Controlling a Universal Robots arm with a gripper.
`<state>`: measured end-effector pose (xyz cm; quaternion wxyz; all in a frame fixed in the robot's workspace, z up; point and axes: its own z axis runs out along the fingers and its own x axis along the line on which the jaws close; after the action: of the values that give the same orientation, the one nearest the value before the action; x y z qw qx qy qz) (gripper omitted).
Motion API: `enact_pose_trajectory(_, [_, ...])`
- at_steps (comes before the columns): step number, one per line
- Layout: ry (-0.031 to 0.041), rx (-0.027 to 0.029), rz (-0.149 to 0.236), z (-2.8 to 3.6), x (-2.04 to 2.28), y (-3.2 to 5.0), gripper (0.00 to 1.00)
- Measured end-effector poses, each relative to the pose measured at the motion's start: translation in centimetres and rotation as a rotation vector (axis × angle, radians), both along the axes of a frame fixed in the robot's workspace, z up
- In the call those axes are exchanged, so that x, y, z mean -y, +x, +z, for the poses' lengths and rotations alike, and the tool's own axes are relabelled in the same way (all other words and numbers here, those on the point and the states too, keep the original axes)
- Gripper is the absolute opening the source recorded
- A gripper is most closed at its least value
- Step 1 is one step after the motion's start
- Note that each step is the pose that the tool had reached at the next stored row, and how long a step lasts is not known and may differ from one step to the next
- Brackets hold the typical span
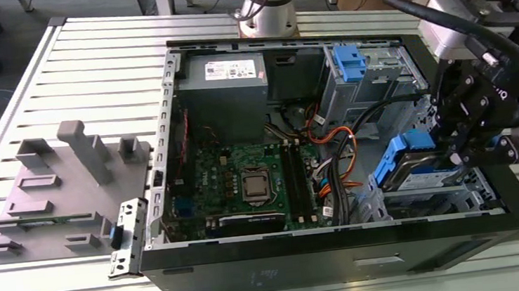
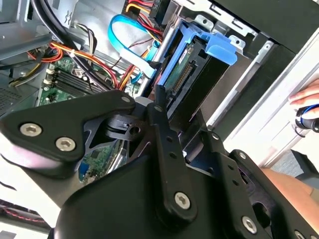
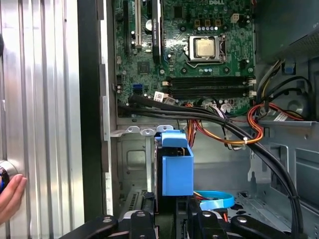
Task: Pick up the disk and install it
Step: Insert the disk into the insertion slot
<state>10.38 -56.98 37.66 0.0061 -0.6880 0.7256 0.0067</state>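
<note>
The disk (image 1: 417, 174) is held clamped in the gripper (image 1: 456, 155), tilted above the drive bay (image 1: 452, 195) in the computer case's (image 1: 342, 231) corner at the exterior view's lower right. Installation is judged to be in hand, and square alignment with the bay is called for.

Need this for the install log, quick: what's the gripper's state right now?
The gripper: closed, holding the disk.
</note>
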Motion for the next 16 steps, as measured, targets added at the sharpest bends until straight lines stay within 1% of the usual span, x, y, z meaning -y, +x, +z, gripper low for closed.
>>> enact_pose_trajectory(14, [0.0,0.0,0.0,-2.54,0.0,0.0,0.35])
enact_pose_trajectory(16, [0.0,0.0,0.0,-2.8,0.0,0.0,0.35])
